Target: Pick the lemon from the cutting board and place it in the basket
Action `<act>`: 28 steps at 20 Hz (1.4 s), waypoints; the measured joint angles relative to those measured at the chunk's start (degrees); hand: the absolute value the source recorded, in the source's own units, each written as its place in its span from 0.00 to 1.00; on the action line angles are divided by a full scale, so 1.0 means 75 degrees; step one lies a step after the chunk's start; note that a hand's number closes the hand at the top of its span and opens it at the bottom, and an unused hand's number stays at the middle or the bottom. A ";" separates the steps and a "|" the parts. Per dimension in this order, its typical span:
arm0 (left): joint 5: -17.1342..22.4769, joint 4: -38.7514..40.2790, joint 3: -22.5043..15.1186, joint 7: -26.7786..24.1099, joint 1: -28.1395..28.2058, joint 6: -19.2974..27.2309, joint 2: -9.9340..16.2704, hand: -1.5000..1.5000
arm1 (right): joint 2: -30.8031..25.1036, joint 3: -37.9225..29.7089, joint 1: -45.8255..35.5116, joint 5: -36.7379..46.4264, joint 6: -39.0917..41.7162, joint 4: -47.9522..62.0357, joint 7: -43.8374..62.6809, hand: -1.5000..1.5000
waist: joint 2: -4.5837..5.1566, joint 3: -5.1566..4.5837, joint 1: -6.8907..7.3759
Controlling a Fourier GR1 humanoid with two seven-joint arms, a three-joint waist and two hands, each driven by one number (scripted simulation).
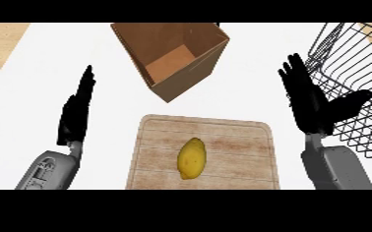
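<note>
The lemon [192, 158] lies on the cutting board [240, 142], a little below the board's middle, its long axis running roughly from twelve to six o'clock. Nothing touches it. The board sits on the white tabletop [65, 54] at the six o'clock side of the scene.

At about twelve o'clock from the board stands a brown cardboard box [174, 59], open at the top and turned at an angle, clear of the board's far edge. Out toward two o'clock is the black wire basket [349, 44], partly cut off by the view's right edge.

The left hand [76, 110] stands at nine o'clock from the lemon, seen edge-on, fingers straight and pointing up toward twelve, holding nothing. The right hand [309, 101] is at three o'clock, fingers spread and straight with the thumb out toward the basket; it also holds nothing and shows just in front of the basket's wires. Both hands are well apart from the lemon.
</note>
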 measured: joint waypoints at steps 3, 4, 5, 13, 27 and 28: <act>0.0214 0.0093 -0.0006 0.0203 0.0436 -0.0245 -0.0024 0.50 | 0.0400 0.0300 -0.0237 0.0343 -0.0509 -0.0385 -0.0018 1.00 | -0.0105 -0.0093 -0.0016; 0.0366 0.0196 0.0018 0.0320 0.0557 -0.0385 -0.0041 0.50 | 0.0537 0.0402 -0.0394 0.0473 -0.0700 -0.0557 -0.0036 1.00 | -0.0127 -0.0115 -0.0019; 0.0524 0.0273 0.0035 0.0453 0.0699 -0.0529 -0.0052 0.50 | 0.0682 0.0544 -0.0518 0.0667 -0.0917 -0.0743 -0.0103 1.00 | -0.0153 -0.0132 -0.0015; 0.1121 0.0095 -0.0011 0.0853 0.0808 -0.1406 -0.0069 0.50 | 0.1459 0.2967 -0.1825 0.2847 -0.2452 -0.0520 0.0104 0.00 | -0.0268 -0.0136 0.0340; 0.1425 -0.0090 0.0331 0.1148 0.1562 -0.1548 0.0253 0.50 | 0.0273 0.4344 -0.3691 0.6557 -0.2458 0.0376 0.4430 0.00 | -0.0783 -0.0223 -0.0394; 0.1459 -0.0122 0.0367 0.1162 0.1613 -0.1553 0.0273 0.50 | 0.0175 0.4393 -0.3854 0.6667 -0.2153 0.0332 0.4819 0.00 | -0.0787 -0.0218 -0.0434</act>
